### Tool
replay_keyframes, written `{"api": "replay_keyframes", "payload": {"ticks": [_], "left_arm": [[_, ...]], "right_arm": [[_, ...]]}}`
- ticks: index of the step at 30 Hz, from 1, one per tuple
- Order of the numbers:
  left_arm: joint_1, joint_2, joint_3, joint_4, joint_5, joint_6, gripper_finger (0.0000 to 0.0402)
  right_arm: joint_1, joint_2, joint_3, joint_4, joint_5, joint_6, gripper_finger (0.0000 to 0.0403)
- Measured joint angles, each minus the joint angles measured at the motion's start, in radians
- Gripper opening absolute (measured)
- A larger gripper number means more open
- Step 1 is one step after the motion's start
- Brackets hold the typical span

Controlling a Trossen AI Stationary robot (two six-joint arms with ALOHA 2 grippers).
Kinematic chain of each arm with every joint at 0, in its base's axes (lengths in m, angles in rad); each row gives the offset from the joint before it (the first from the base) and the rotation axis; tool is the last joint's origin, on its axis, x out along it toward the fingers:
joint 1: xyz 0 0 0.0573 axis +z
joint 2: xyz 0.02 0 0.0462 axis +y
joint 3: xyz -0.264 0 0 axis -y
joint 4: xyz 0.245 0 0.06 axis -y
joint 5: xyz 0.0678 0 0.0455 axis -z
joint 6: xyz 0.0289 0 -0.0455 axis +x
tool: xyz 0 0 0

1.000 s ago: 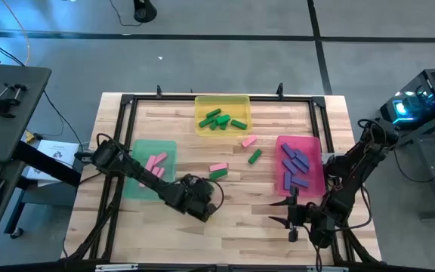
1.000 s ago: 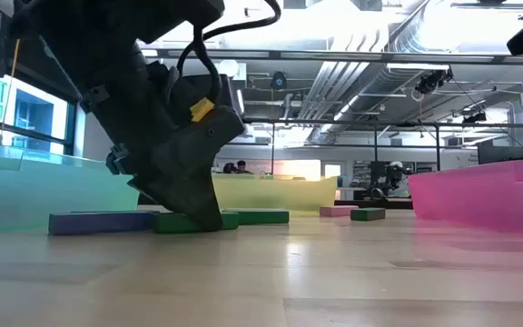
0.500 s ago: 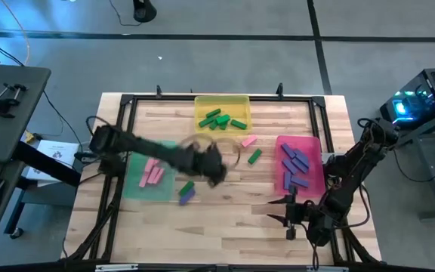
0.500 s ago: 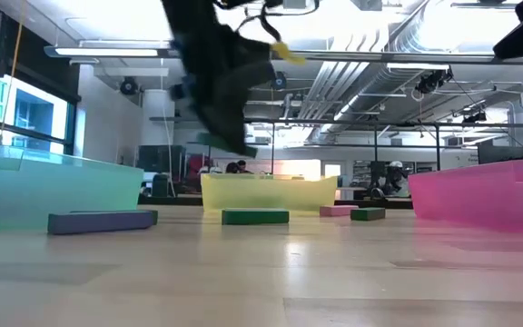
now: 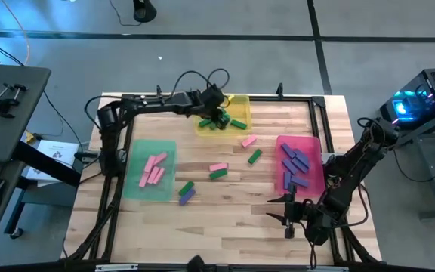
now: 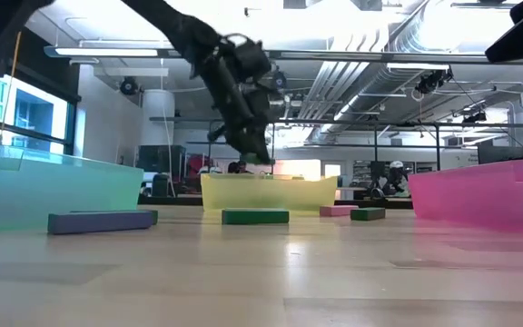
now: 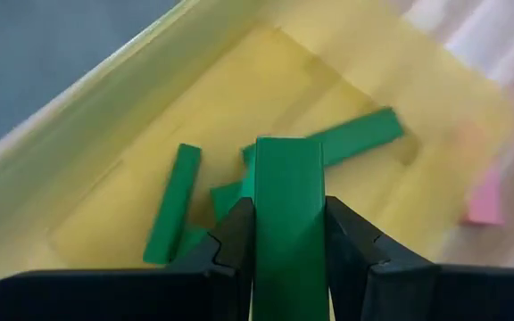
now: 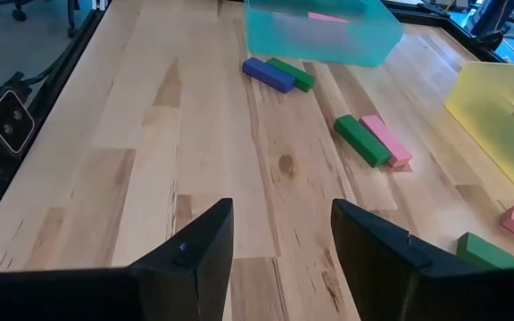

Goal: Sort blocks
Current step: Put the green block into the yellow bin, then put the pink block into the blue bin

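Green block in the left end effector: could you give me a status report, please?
Left end effector shut on green block, above yellow tray. Right end effector open, idle. Nothing obstructing.

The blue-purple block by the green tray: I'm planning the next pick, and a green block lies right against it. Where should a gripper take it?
Probably at the blue-purple block's free end, from straight above, fingers across its narrow width. It lies flat on the table, and the green block lies along one long side, leaving little finger room there.
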Motion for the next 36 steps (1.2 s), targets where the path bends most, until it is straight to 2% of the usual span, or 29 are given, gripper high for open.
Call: {"api": "replay_keyframes", "payload": {"ticks": [4, 9, 22, 27, 32, 36], "left_arm": [[0.03, 0.049, 0.0, 0.038, 0.019, 0.015, 0.0071], [0.043, 0.092, 0.0, 0.032, -0.05, 0.029, 0.0072], [0.058, 0.11, 0.002, 0.034, -0.05, 0.073, 0.0198], [0.052, 0.109, 0.09, -0.125, -0.05, 0.073, 0.0222], [-0.038, 0.081, 0.17, -0.242, -0.093, 0.109, 0.0222], [-0.201, 0.041, 0.153, -0.232, -0.219, 0.133, 0.0215]], "right_arm": [[0.0, 0.0, 0.0, 0.002, 0.006, 0.003, 0.0174], [0.0, 0.0, 0.0, 0.012, 0.007, 0.035, 0.0174], [0.0, 0.0, 0.0, 0.014, 0.007, 0.096, 0.0174], [0.0, 0.0, 0.0, 0.014, 0.008, 0.088, 0.0174], [-0.001, 0.0, 0.0, 0.014, 0.01, 0.079, 0.0174], [-0.001, 0.0, 0.0, 0.015, 0.01, 0.08, 0.0174]]}}
